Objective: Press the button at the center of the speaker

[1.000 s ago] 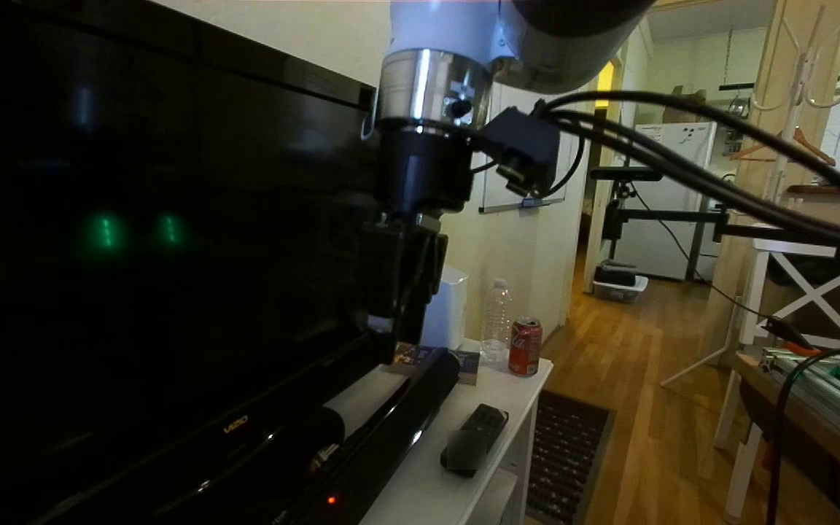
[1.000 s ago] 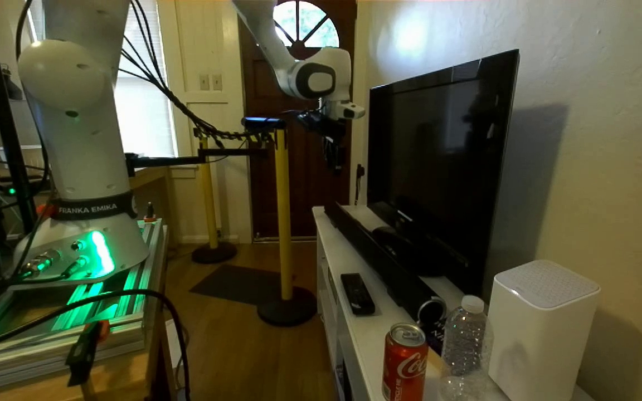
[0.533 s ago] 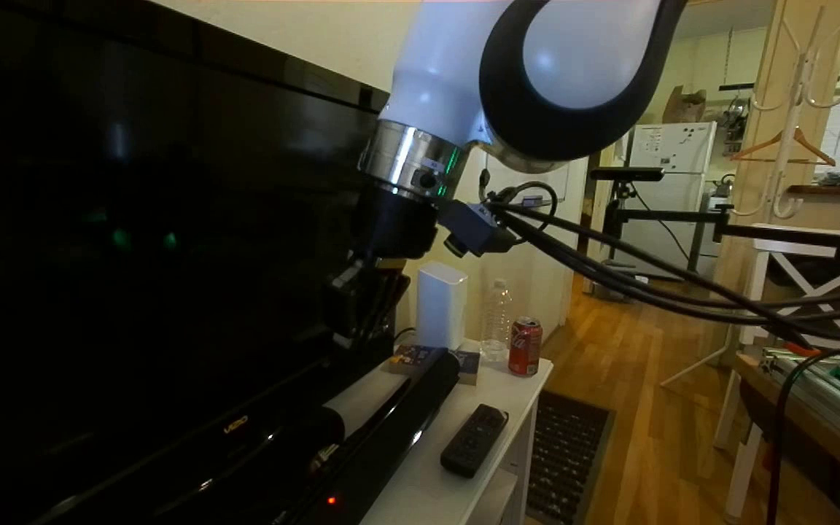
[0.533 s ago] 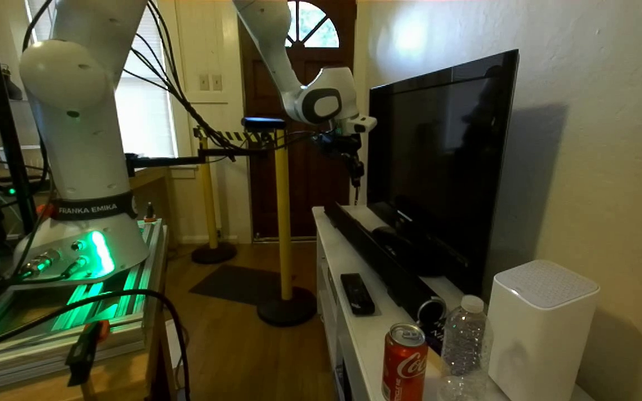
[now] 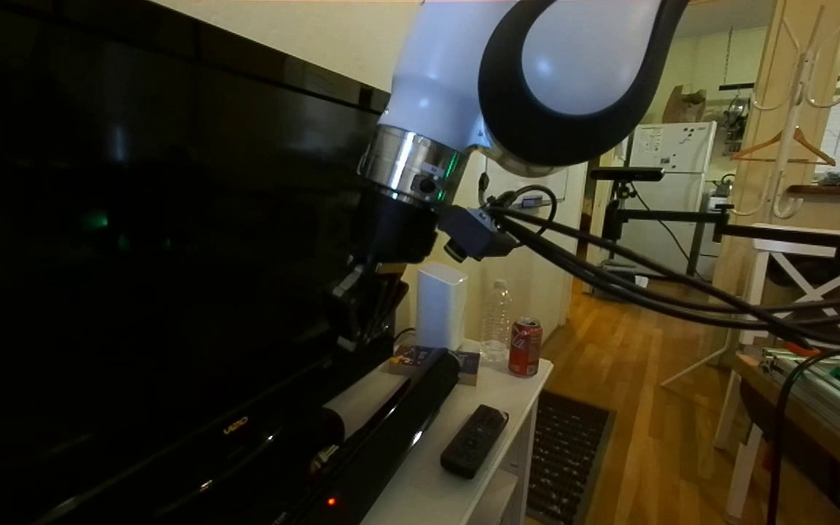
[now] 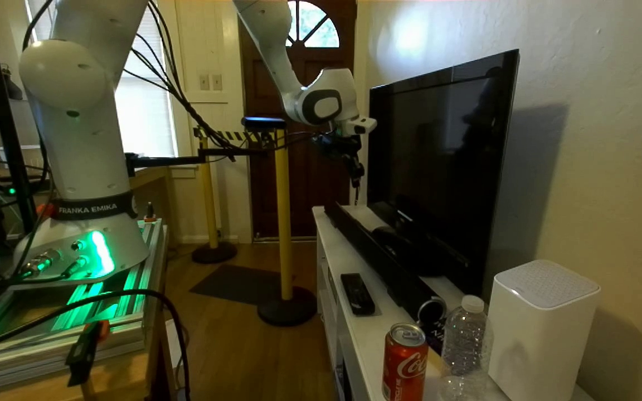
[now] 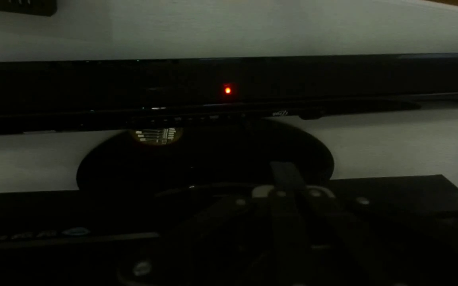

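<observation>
1. While my black two-fingered hand (image 7: 288,174) hangs above, and apart from, the long black soundbar (image 7: 276,81), I judge the press not yet made.
2. It looks drawn fully together, with nothing visible in its grip.
3. Remaining: lower onto the row of small pale-marked buttons (image 7: 197,118) along the soundbar's top, beneath the hand; which is central I can't tell.
4. Beside the hand stands the glossy black television (image 6: 438,167), contact unclear; freer room lies on the hand's other side, over the white tabletop (image 7: 253,31) out to its edge.

The white surface (image 5: 420,488) carries a Vizio television (image 6: 438,161), black soundbar (image 6: 382,259), remote control (image 5: 475,441), Coca-Cola can (image 5: 525,348), capped plastic bottle (image 5: 496,321) and a book (image 5: 468,367).
</observation>
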Robot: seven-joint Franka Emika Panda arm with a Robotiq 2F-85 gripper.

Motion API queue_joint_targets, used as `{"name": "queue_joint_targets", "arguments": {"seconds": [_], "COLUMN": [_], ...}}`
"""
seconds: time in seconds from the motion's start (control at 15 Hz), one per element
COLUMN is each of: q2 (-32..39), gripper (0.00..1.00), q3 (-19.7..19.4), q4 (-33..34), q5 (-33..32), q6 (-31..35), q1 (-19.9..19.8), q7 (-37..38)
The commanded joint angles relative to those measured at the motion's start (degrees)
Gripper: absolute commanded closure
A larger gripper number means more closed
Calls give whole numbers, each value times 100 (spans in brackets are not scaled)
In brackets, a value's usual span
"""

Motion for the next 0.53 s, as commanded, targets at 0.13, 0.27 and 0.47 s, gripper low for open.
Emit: {"name": "queue_joint_targets", "arguments": {"seconds": [0.13,0.27,0.47], "q2": [871,1196,1636], "gripper": [98,99,98], "q3": [-119,-155,-305], "q4": [741,1034,1458], "q5": [-43,-50,-83], "q6": [-7,-61,-175], "q1": [131,183,311], "q7": [154,163,216]}}
